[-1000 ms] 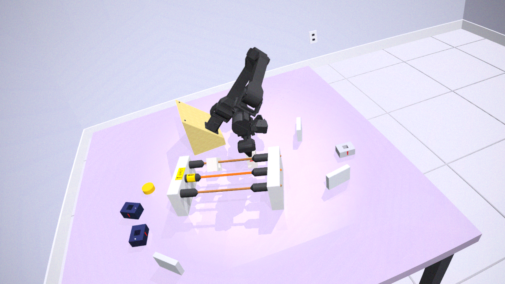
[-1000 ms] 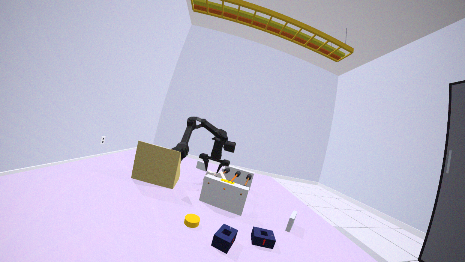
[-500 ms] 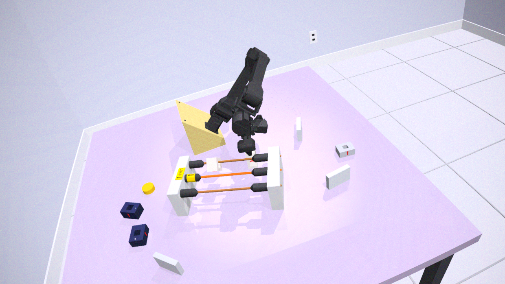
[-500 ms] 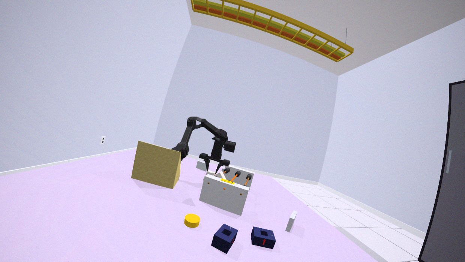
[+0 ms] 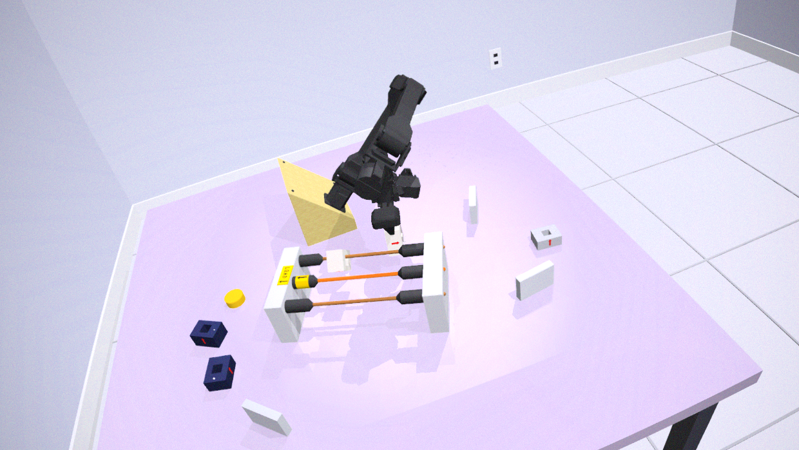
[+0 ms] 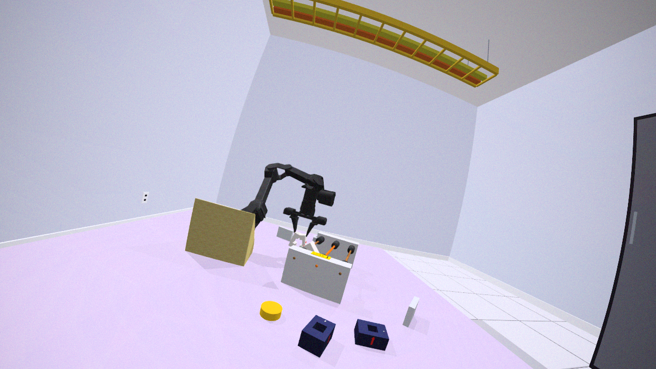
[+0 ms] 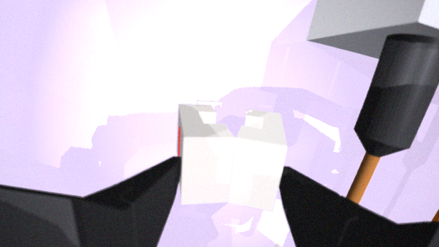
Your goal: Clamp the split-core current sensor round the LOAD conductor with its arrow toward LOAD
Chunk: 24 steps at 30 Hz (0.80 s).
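Note:
My gripper [image 5: 392,230] [image 6: 301,234] [image 7: 230,169] is shut on the white split-core sensor [image 5: 393,236] [image 7: 206,170], fingers on its two outer sides. Its two halves still gape at the far end in the wrist view. It appears raised slightly off the table, behind the rack's far conductor. Its red arrow points right in the top view, away from the yellow LOAD label [image 5: 285,274] [image 6: 320,255] on the left end plate. The middle orange conductor [image 5: 357,277] has a yellow arrow sleeve [image 5: 301,282] at its left end. The sensor's lower part is partly hidden.
A white block [image 5: 336,262] is at the far conductor [image 5: 373,254]. A wooden wedge [image 5: 321,215] [image 6: 220,231] stands left of the arm. Two dark blue blocks [image 5: 215,338] [image 5: 214,383], a yellow disc [image 5: 234,298] [image 6: 270,311], a pale block [image 5: 539,241] and several white panels [image 5: 535,281] [image 5: 266,416] surround the rack.

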### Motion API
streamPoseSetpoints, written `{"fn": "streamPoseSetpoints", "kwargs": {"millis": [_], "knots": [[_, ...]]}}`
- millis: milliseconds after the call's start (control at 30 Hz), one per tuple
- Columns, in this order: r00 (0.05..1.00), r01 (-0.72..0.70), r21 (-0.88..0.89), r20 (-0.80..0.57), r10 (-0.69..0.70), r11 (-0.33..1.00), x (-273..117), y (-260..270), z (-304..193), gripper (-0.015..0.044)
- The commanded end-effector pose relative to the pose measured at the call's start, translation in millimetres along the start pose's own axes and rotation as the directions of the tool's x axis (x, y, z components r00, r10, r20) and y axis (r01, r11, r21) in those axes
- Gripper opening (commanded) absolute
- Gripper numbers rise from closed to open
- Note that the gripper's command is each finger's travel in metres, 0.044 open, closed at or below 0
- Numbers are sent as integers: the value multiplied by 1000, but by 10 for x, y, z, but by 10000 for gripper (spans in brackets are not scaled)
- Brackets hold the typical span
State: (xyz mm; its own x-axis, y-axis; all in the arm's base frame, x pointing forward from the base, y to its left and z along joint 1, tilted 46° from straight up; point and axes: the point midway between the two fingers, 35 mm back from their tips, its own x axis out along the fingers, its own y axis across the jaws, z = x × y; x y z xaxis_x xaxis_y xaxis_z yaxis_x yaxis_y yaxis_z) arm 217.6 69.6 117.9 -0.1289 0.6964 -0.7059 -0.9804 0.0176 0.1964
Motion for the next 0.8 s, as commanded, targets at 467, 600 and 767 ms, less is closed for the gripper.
{"fn": "streamPoseSetpoints", "kwargs": {"millis": [467,600,767], "knots": [[1000,17,181,2,-17,983,-382,-1,-13,0],[1000,26,313,1,-28,949,-399,-2,-13,0],[999,37,470,-1,-42,882,-420,-4,-14,0]]}}
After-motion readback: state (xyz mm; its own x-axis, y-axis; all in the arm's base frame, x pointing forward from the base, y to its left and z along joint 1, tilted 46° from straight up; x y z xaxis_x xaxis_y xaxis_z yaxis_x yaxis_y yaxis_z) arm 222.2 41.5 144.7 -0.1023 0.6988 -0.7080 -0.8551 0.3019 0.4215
